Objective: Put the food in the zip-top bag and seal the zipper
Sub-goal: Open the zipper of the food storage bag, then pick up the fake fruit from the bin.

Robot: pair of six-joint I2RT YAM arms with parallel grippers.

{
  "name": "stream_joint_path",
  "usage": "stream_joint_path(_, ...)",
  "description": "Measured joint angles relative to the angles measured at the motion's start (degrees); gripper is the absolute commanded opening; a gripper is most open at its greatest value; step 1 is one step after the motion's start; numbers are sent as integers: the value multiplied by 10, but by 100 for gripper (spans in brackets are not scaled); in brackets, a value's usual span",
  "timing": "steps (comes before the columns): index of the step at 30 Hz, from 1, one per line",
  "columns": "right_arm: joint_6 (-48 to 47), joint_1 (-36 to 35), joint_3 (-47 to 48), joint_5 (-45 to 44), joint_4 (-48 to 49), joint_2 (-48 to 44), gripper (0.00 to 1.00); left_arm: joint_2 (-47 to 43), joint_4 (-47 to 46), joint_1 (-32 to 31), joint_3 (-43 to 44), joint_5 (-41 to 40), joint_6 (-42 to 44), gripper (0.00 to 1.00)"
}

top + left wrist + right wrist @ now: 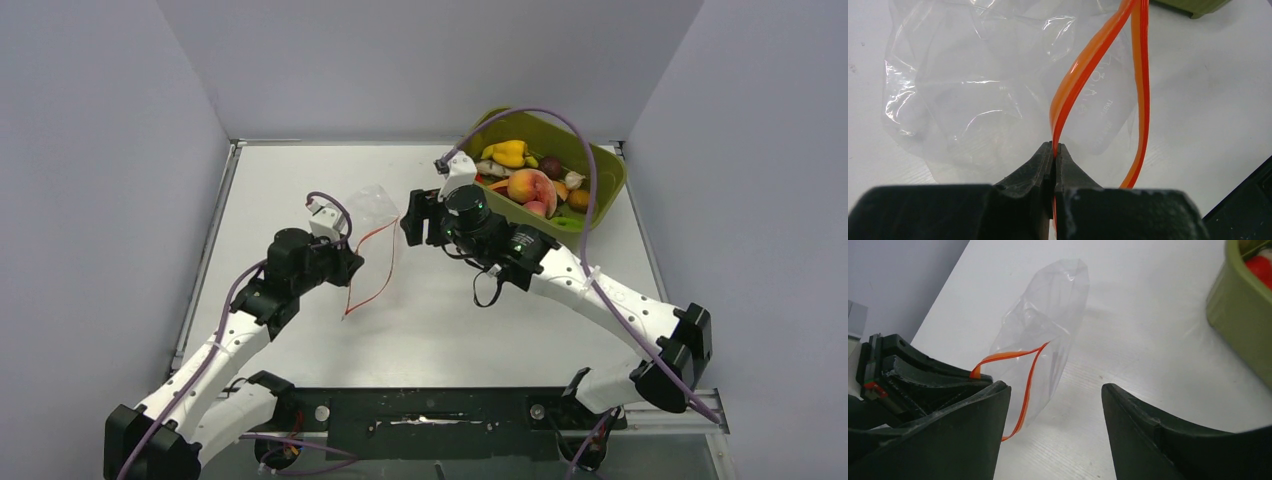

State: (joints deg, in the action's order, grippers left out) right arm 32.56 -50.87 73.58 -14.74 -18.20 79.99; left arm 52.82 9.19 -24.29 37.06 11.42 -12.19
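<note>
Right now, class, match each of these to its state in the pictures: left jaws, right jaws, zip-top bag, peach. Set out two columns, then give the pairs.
Column 1
1. left jaws
2. right jaws
3. zip-top bag
4. peach

Column 2
A. in the green tub
B. open, holding nothing
C. shut on the zipper
D. clear, empty, mouth gaping

Pairs: 1-C; 2-B; 3-D; 4-A
</note>
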Motion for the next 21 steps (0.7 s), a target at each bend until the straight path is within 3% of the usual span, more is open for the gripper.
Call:
stream_joint_path(9,-75,123,44,-24,-71,-9,65,-12,15,0,-4,0,0,0)
stream_joint_path(21,-126,299,82,-39,-116,65,83,10,18,0,-8,14,8,0)
